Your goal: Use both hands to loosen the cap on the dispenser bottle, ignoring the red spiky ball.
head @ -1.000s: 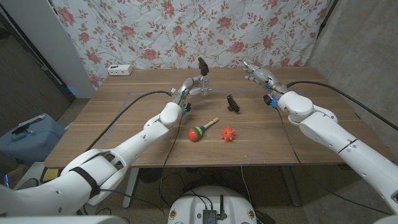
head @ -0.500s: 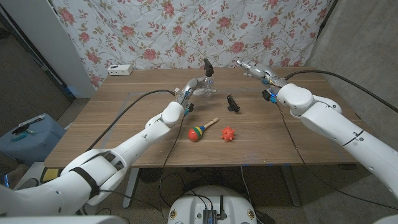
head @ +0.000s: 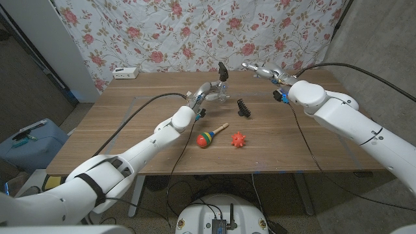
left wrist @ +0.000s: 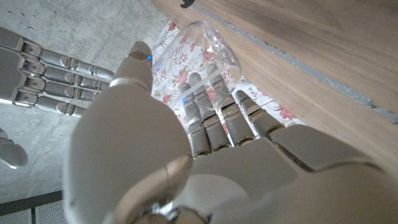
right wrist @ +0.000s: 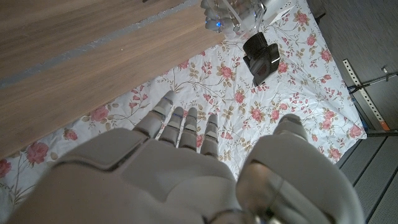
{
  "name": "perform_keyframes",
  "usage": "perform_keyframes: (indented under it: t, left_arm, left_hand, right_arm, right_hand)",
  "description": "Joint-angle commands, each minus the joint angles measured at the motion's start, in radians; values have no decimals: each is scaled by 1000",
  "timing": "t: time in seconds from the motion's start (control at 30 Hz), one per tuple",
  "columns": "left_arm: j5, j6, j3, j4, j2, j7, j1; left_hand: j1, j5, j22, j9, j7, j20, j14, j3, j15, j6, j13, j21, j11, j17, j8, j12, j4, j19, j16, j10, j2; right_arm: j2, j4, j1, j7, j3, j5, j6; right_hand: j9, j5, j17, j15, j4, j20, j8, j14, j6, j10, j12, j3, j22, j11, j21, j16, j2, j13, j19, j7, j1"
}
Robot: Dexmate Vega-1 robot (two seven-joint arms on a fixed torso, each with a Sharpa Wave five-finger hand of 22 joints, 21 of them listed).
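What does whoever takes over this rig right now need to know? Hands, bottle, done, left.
Left hand: holds the clear dispenser bottle lifted off the wooden table, at the far middle.
Right hand: open, fingers extended toward the bottle's black cap, a gap between them.
Red spiky ball: on the table near the front, untouched.
Done: bottle picked up and presented.
Left: bring the right hand onto the cap, grip it and twist it loose while the left hand steadies the bottle.
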Motion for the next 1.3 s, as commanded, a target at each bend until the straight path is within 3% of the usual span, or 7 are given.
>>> perform_keyframes:
  t: [0.03,0.4,0.63,1.3]
  left_arm:
    - [12,-13,17,27,-18,-10,-14]
    - [43,-24,39,53,-34,3,-30]
    - [45,-9,41,40,-33,4,-25]
    - [56,-6,51,28,-28,-3,-22]
  left_hand:
    - [68,10,1,0,-3,-79,11,20,-82,79,6,-3,-8,0,12,5,15,0,-5,16,139]
    - [68,11,1,-2,-3,-79,20,21,-83,79,10,-3,-11,3,18,8,13,-1,-5,21,142]
    - [66,12,1,-3,-3,-80,21,22,-83,81,13,-2,-10,5,22,9,13,0,-7,22,146]
    - [67,16,1,-5,-4,-79,26,27,-83,81,19,-3,-15,7,31,11,10,0,-14,25,152]
  right_arm:
    - [-20,-49,78,54,-58,-72,-112]
    - [-17,-66,137,96,-101,-124,-175]
    - [-11,-82,167,118,-137,-161,-220]
    - [16,-118,262,164,-251,-290,-377]
  right_hand:
    - [4,-11,3,41,-25,41,11,12,20,5,0,11,1,14,2,9,9,6,4,20,34]
    - [8,-4,4,71,-58,69,26,16,67,-5,-2,24,2,29,-2,8,-4,7,-5,53,67]
    - [11,-2,4,83,-68,82,30,10,82,-21,-7,26,2,40,-4,5,-12,7,-13,63,74]
    - [19,2,5,99,-95,92,47,-12,133,-55,-12,42,2,43,-3,-2,-18,9,-22,49,104]
